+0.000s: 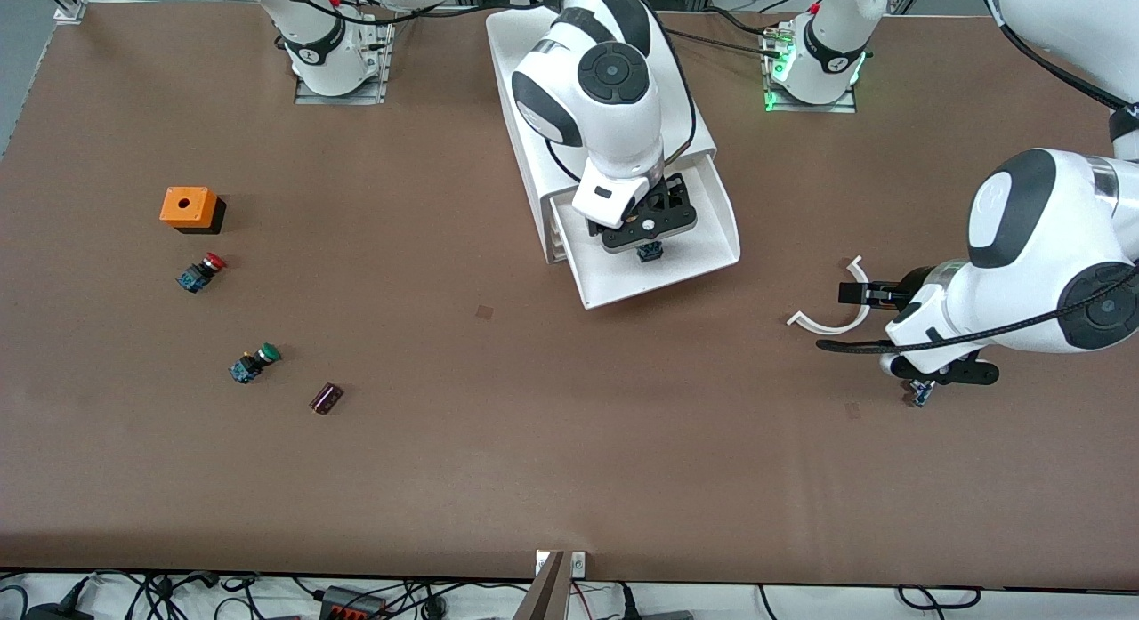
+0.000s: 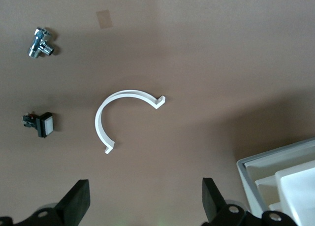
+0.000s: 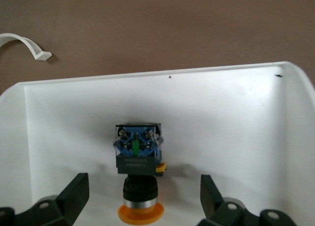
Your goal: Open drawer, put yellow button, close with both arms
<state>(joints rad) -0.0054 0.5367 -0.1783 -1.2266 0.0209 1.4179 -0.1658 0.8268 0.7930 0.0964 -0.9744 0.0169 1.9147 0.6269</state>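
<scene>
The top drawer of the white cabinet is pulled open toward the front camera. The yellow button lies on its side on the drawer floor, its yellow-orange cap toward the wrist camera; in the front view it shows just under the hand. My right gripper hangs over the drawer, open, with its fingers apart on either side of the button and clear of it. My left gripper is open and empty over the table toward the left arm's end, its fingers wide apart.
A white C-shaped clip lies under the left gripper and shows in the left wrist view with a metal fitting and a small black-and-white switch. Toward the right arm's end lie an orange box, red-capped switch, green-capped switch and dark cylinder.
</scene>
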